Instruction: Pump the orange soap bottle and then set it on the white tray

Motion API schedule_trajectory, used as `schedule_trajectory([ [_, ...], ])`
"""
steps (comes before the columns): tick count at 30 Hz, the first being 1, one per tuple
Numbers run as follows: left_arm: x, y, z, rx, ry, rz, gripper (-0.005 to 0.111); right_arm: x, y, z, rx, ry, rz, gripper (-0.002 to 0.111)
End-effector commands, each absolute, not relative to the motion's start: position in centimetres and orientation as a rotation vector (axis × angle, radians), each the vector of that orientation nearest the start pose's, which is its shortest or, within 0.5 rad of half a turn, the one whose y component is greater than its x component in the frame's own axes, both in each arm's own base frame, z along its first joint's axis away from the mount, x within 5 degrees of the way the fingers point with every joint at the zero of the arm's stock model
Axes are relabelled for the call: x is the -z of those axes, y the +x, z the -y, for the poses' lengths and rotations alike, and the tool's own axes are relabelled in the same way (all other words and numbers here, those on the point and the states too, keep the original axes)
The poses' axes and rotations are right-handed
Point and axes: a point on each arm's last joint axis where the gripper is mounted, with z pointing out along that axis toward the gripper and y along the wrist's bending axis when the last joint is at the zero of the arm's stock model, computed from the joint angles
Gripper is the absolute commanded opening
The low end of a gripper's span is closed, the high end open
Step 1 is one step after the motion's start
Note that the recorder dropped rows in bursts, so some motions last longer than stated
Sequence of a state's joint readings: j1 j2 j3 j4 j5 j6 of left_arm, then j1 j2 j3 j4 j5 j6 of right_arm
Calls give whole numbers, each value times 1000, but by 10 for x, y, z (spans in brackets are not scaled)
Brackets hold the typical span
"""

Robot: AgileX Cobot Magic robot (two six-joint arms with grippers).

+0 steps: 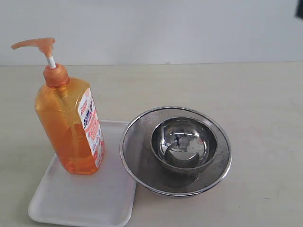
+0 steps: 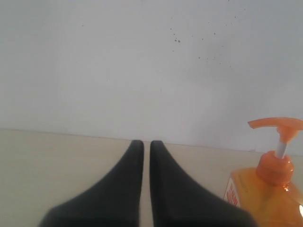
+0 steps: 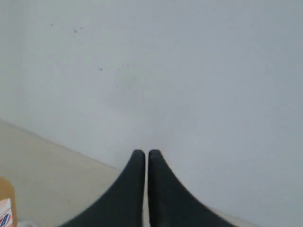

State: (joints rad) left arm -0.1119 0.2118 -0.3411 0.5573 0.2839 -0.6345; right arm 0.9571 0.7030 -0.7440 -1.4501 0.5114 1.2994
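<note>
In the left wrist view the orange soap bottle (image 2: 271, 187) was cut off at the frame edge. The print on its label (image 1: 90, 124) was too small to read.

The orange soap bottle (image 1: 66, 132) is translucent orange plastic, smooth and glossy. Its pump head (image 1: 35, 45) is opaque orange plastic on a white stem (image 1: 50, 60). The label (image 1: 90, 125) has a smooth printed face. The white tray (image 1: 80, 201) is smooth white plastic with a dull sheen. The strainer (image 1: 137, 142) is fine metal mesh with a polished rim. The bowl (image 1: 184, 142) is mirror-polished metal. The worktop (image 1: 255, 94) is matt beige. The left end effector (image 2: 143, 144) and right end effector (image 3: 142, 153) are matt black.
</note>
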Motion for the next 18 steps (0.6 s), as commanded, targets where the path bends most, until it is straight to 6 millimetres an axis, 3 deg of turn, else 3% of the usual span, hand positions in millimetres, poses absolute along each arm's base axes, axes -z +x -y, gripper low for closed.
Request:
schedule_trajectory([
  [1,-292,62,-6,51,-99,-1595,5,-377,109,-55,-243,-295,-1496,0],
  [18,-292,62,-6,51,-99,-1595,5,-295,83,-19,-151,-198,-1494,0],
])
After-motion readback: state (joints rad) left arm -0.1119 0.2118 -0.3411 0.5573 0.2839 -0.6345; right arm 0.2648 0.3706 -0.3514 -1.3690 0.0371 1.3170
